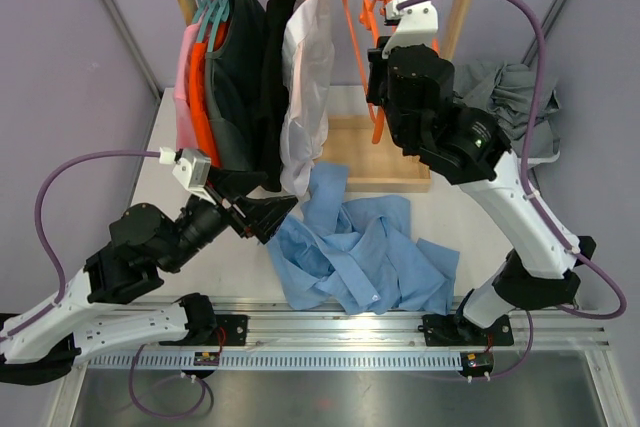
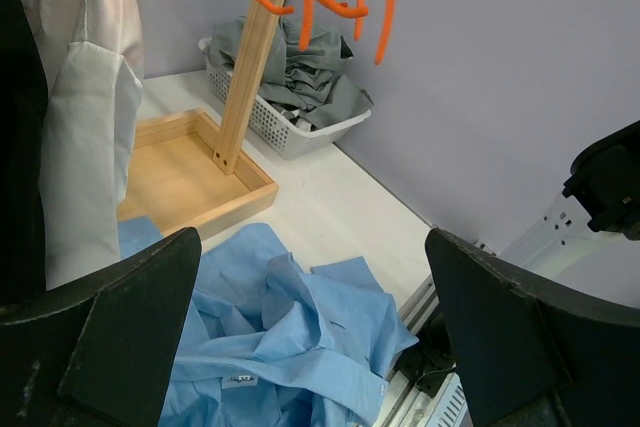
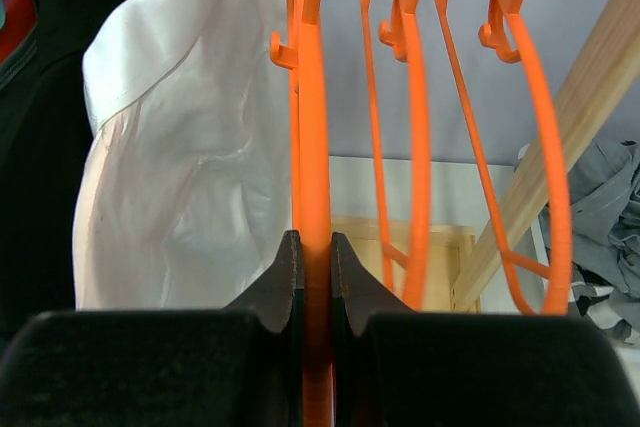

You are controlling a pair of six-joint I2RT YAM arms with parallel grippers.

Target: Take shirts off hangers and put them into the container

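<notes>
Five or so shirts (image 1: 240,87) (pink, orange, dark grey, black, white) noted on the rail at upper left of the overhead view, not yet taken off. Saw grey cloth (image 2: 300,67) heaped in the container (image 2: 275,132), and a light blue shirt (image 1: 360,247) at lower centre, loose on the table (image 2: 330,182) — off its hanger, not binned. Found the right gripper (image 3: 315,247) clamped on a bare orange hanger (image 3: 312,127), the left gripper (image 2: 310,277) spread wide over the blue cloth, holding nothing. Judged roughly midway.

A shirt (image 1: 360,252) lies before the rack (image 1: 372,162); container (image 2: 285,132) stands right of it.
</notes>
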